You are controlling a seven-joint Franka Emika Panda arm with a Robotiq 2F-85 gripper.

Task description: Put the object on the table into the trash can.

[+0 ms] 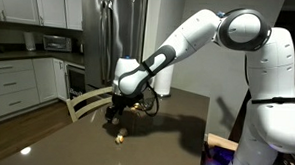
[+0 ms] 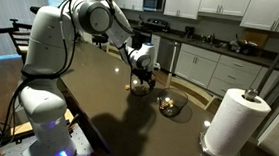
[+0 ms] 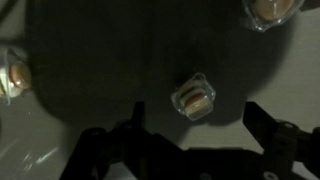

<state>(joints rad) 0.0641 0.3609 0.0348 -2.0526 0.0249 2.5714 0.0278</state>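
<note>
The object, a small tan lump in a clear wrapper (image 3: pixel 195 98), lies on the dark worktop (image 3: pixel 120 40). In the wrist view it sits just ahead of the gripper (image 3: pixel 193 125) and roughly on its centre line. Nothing touches it. Two more wrapped lumps show at the edges of that view, one at the upper right (image 3: pixel 272 10) and one at the left (image 3: pixel 14 75), both well apart from the middle one.

The gripper's fingers (image 3: pixel 135 125) are spread wide with nothing between them. In both exterior views the gripper (image 1: pixel 113 111) (image 2: pixel 139 86) hangs low over the worktop, pointing down. Whether it touches the surface cannot be told.

In an exterior view a small tan piece (image 1: pixel 118 138) lies on the worktop near the gripper, on the camera's side of it. Whether it is the lump from the wrist view cannot be told.

The trash can, a low, round, dark bin, stands on the worktop just beside the gripper, and tan pieces show inside it.

The white arm (image 1: pixel 189 39) (image 2: pixel 102 15) reaches out over the worktop from its base at the edge.

A paper towel roll (image 2: pixel 234 121) stands upright on the same worktop, well apart from the trash can. A chair back (image 1: pixel 86 105) shows at the worktop's far edge. Behind it are a steel refrigerator (image 1: pixel 110 31) and white cabinets (image 1: pixel 17 82).
</note>
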